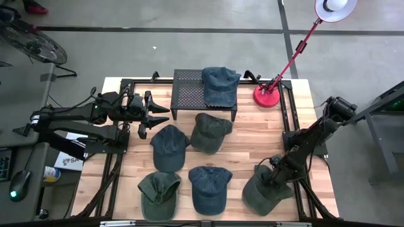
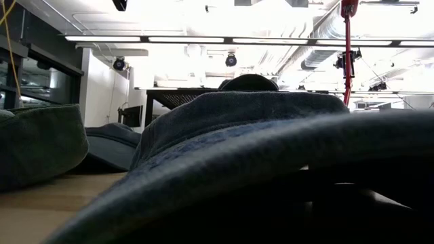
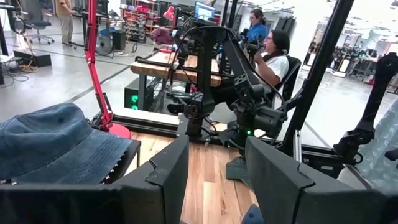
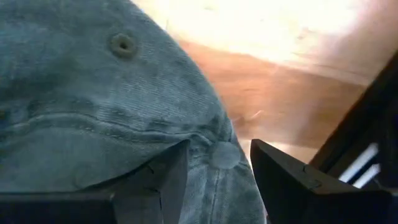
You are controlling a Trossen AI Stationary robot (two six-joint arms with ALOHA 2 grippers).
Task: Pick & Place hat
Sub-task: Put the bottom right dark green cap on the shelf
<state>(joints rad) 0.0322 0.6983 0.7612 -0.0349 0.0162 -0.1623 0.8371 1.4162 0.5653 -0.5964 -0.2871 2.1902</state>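
Observation:
Several denim caps lie on the wooden table. One blue cap (image 1: 219, 85) sits on the black mesh rack (image 1: 187, 88) at the far side and also shows in the left wrist view (image 3: 56, 146). My right gripper (image 1: 273, 177) is low over the green cap (image 1: 265, 192) at the near right. Its open fingers stand on either side of the crown's top button (image 4: 225, 155). My left gripper (image 1: 153, 117) hangs open in the air left of the rack, clear of every cap (image 3: 217, 168). My right gripper comes slanting down onto the crown of the green cap (image 4: 124, 99), with one finger (image 4: 158, 180) on each side of the top button. The cap lies flat on the table. Whether the fingers touch the cloth, I cannot tell.
Other caps lie around: blue (image 1: 169, 146), green (image 1: 210, 131), green (image 1: 159, 194), blue (image 1: 209, 188). In the low view the blue cap's brim (image 2: 271, 135) fills the foreground. A red lamp (image 1: 271, 94) stands at the far right corner. People sit beyond the table (image 3: 273, 53).

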